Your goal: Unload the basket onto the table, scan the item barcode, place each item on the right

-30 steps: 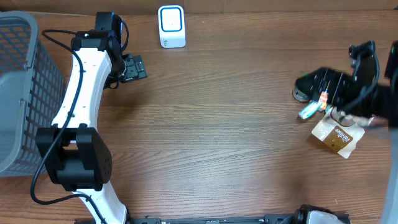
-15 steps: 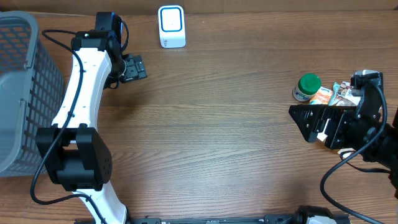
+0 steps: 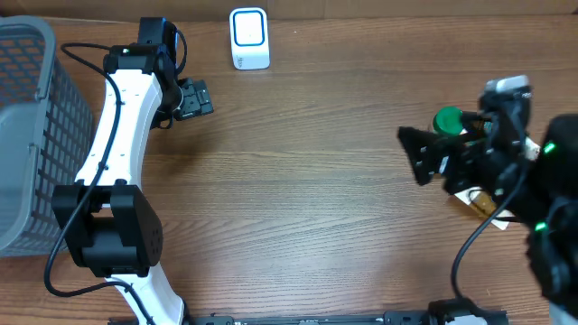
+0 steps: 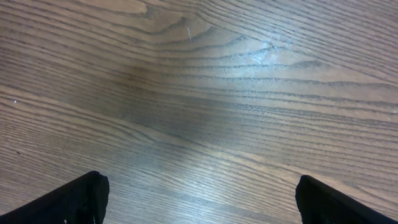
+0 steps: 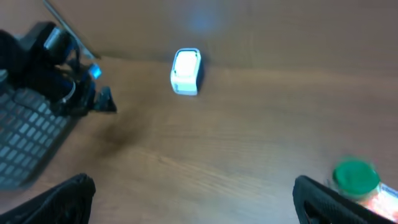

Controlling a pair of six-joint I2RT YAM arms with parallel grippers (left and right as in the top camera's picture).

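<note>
The white barcode scanner (image 3: 249,38) stands at the back of the table, also in the right wrist view as the scanner (image 5: 186,70). The items lie at the right: a green-lidded jar (image 3: 449,119) and a brown packet (image 3: 483,202), mostly hidden under my right arm. My right gripper (image 3: 414,155) hovers just left of them, open and empty, pointing left. In its wrist view the right gripper (image 5: 196,205) frames bare wood, with the green lid (image 5: 356,175) beside its right finger. My left gripper (image 3: 200,97) is open over bare wood at the back left, seen as the left gripper (image 4: 199,202).
A grey mesh basket (image 3: 27,135) stands at the table's left edge, beside the left arm (image 3: 113,153). The right wrist view is blurred by motion.
My right arm has swung over the items, down and then up and to the left, leaving the green jar partly covered. It holds nothing. The left arm has not moved.
</note>
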